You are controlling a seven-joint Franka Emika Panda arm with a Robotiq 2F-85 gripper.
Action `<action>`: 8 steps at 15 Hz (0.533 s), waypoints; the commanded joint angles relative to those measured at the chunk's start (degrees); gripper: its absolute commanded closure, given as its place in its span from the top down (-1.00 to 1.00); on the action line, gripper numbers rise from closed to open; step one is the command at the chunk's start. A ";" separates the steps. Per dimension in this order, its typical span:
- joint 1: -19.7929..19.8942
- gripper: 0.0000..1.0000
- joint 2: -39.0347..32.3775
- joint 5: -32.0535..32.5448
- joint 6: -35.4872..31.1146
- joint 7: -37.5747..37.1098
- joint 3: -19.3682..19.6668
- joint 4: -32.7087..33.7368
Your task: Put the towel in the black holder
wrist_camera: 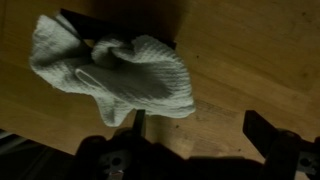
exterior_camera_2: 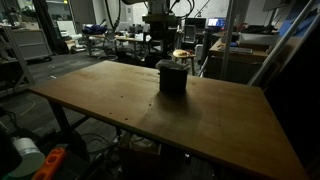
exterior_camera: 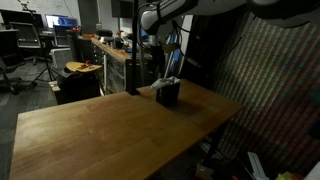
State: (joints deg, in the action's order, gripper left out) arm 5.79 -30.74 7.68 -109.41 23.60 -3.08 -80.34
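Observation:
The towel (wrist_camera: 120, 70), light grey-white and textured, lies bunched over the black holder (wrist_camera: 78, 18), of which only dark corners show beneath it. My gripper (wrist_camera: 200, 130) is open, its two dark fingers wide apart over bare wood just beside the towel's edge, with nothing between them. In both exterior views the black holder (exterior_camera: 168, 97) (exterior_camera_2: 172, 82) stands on the wooden table with the towel (exterior_camera: 168, 84) (exterior_camera_2: 172, 66) sticking out of its top. The arm hangs dimly above it.
The wooden table (exterior_camera: 110, 130) (exterior_camera_2: 120, 105) stretches wide around the holder. A black pole (exterior_camera: 133, 50) stands at the table's far edge near the holder. Desks, chairs and lab clutter fill the dark room behind.

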 commanded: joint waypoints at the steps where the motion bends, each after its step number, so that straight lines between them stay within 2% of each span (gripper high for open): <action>1: -0.68 1.00 2.19 -1.41 1.19 4.49 -1.10 -3.48; 8: -1.68 1.00 -0.95 2.26 -1.91 7.80 -0.33 -2.30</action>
State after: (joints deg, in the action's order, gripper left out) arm 4.66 -30.91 8.12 -109.48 28.82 -4.05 -83.71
